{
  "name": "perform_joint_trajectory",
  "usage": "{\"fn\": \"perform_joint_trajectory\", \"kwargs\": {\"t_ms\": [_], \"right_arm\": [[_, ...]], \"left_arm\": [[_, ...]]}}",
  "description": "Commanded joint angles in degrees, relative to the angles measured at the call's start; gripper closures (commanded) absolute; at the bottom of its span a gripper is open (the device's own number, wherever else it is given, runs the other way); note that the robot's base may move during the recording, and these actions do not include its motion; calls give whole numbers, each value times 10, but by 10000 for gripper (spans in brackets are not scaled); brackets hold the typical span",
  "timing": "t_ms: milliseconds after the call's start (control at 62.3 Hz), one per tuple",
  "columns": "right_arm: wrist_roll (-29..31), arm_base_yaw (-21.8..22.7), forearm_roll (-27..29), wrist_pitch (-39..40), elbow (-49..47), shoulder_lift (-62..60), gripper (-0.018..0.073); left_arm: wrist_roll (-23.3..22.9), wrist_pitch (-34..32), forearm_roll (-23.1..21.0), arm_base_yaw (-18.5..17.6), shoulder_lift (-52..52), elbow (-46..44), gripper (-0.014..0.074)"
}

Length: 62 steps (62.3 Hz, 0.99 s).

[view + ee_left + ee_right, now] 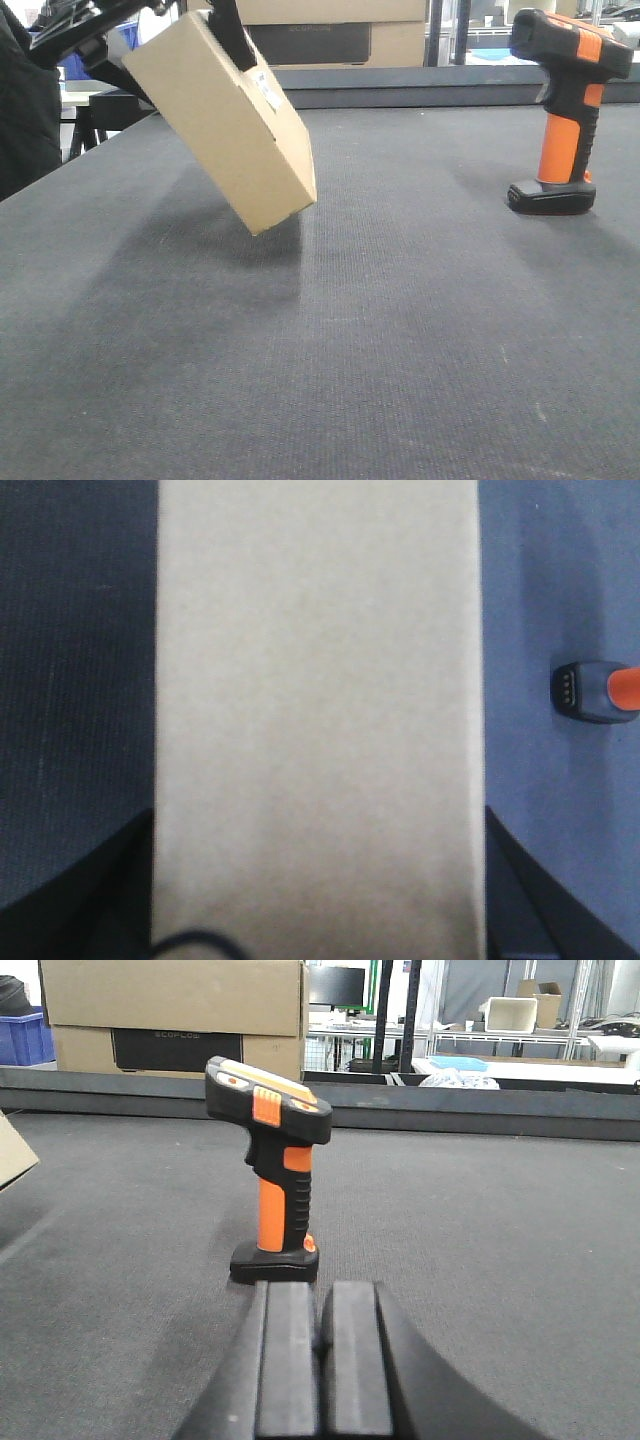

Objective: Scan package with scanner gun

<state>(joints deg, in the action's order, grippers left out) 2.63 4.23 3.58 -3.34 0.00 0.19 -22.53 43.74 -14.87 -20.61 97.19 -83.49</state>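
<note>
The big dark worktop [400, 350] ran across the whole scene. The package [225, 120], a brown box, was up in the air over the left part of it. It was tilted, and its low corner was near the worktop but not touching it.

The scanner gun [275, 1195] stood on its foot on the right part of the worktop, well apart from the package. Its long handle pointed straight up. Its head stuck out toward the side where the package was. Nothing was holding it.

The left fingers [232, 35] were squeezed onto the top end of the package and held it up. The right fingers [290, 1360] were low over the worktop, pressed together with nothing between them. The scanner gun stood straight ahead of them, near but not touching. The right arm was much nearer to it than the left arm, and the left arm was busy with the package.

A small white label [268, 90] showed on the face of the package that was turned up and toward the scanner gun's side.

I think the next job was to pick up the scanner gun. The right fingers would need to spread apart first. Then they would go forward with one on each side of the upright handle. A bump could tip the gun over, since its foot was small.
</note>
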Motion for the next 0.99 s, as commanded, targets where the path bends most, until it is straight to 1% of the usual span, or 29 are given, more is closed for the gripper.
{"fn": "perform_joint_trajectory", "kwargs": {"t_ms": [0,48,96,193,225,321,369,433,594,706,818,882,979], "right_arm": [[4,2,1,12,0,-2,727],[4,2,1,18,0,-2,727],[4,2,-4,43,0,-2,727],[4,-1,-7,129,0,-2,727],[4,-4,-21,143,0,-2,727],[4,-3,-116,123,-48,4,727],[4,-3,-137,110,-66,22,727],[1,-3,-136,107,-88,59,727],[-47,-3,-135,107,-122,183,727],[-56,-3,-135,119,-135,291,727],[-56,-3,-135,193,-134,402,727],[-56,-3,-135,230,-134,444,727],[-56,-3,-135,308,-134,502,727]], "left_arm": [[-4,-22,-5,-3,-3,0,708],[-4,-22,-4,-3,-3,0,708],[-4,-21,-4,-3,-3,0,708],[-4,-15,-4,-3,-3,0,708],[-4,-13,-4,-3,-3,0,708],[-4,-12,-3,-4,-3,0,708],[-4,-12,-3,-4,-3,0,708],[-4,-12,-3,-4,-3,0,708],[-4,-12,-3,-4,-3,0,708],[-4,-12,-3,-4,-3,0,708],[-4,-12,-3,-4,-3,0,708],[-4,-12,-3,-4,-3,0,708],[-4,-11,-3,-4,-3,0,708]]}}
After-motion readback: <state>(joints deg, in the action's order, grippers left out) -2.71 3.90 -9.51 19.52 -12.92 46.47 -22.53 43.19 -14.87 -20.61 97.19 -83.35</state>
